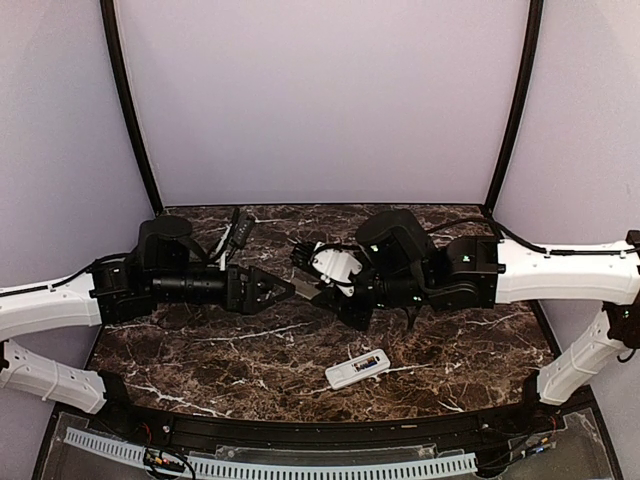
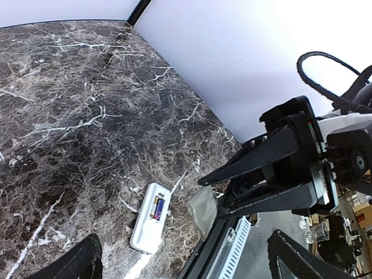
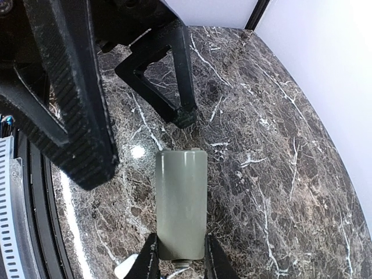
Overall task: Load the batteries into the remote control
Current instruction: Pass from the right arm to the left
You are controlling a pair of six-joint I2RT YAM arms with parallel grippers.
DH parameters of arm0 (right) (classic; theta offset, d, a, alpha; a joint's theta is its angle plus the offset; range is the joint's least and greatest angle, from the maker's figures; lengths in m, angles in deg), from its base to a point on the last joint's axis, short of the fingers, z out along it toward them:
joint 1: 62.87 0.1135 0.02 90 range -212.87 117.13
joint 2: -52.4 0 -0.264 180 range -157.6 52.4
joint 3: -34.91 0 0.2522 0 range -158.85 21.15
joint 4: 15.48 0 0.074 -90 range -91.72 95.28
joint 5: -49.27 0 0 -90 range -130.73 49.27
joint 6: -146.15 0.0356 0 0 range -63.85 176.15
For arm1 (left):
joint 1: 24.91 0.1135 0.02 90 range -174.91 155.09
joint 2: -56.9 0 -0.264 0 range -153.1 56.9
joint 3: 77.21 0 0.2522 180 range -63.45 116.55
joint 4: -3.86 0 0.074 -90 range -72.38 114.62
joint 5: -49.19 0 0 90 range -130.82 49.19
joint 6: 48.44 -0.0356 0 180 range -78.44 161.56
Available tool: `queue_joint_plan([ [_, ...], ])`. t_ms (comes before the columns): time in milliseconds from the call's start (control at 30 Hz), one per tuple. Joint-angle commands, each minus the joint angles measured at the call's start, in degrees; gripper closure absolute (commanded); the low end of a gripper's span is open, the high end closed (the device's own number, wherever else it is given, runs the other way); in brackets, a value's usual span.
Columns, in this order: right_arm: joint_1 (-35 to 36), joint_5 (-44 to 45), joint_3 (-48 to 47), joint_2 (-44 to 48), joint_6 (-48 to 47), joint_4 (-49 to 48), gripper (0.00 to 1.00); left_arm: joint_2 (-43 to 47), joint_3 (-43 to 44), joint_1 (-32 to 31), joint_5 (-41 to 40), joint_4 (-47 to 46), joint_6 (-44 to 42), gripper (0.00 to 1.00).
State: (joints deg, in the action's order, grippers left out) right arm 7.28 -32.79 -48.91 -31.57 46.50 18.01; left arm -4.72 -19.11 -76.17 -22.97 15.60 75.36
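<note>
The white remote control (image 1: 357, 369) lies back-up on the marble near the front edge. In the left wrist view (image 2: 149, 225) its slot holds a purple and gold battery (image 2: 157, 206). My right gripper (image 3: 180, 257) is shut on a flat grey cover piece (image 3: 181, 203) and holds it in the air above the table. That cover also shows in the left wrist view (image 2: 203, 210) and the top view (image 1: 304, 289). My left gripper (image 2: 189, 261) is wide open and empty, its fingers (image 3: 78, 116) on either side of the cover, tip to tip with the right gripper (image 1: 320, 296).
Dark marble tabletop (image 1: 200, 350) with purple walls behind and at the sides. A black rail and a white slotted strip (image 1: 300, 466) run along the near edge. Both arms meet over the table's middle.
</note>
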Motion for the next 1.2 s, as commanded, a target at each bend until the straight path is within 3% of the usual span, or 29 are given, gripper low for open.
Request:
queue_joint_plan([
  [0, 0.6, 1.2, 0.2, -0.1, -2.6, -3.2, 0.88, -1.6, 2.3, 0.2, 3.8, -5.0, 2.8, 0.02],
  [400, 1.6, 1.8, -0.9, -0.5, -3.4, -3.6, 0.88, -5.8, 4.7, 0.2, -0.4, -2.7, 4.1, 0.26],
  [600, 1.7, 2.7, -1.8, -1.2, -4.2, -4.4, 0.88, -5.9, 5.4, 0.2, 0.3, -3.0, 5.0, 0.47],
  [1000, 1.7, 4.5, -2.5, -1.7, -4.8, -5.2, 0.87, -6.0, 3.8, 0.2, 4.3, -5.5, 7.8, 0.72],
  [1167, 1.7, 4.2, -3.4, -2.7, -5.5, -5.4, 0.86, -6.0, 3.8, 0.2, 4.7, -6.3, 8.3, 0.87],
])
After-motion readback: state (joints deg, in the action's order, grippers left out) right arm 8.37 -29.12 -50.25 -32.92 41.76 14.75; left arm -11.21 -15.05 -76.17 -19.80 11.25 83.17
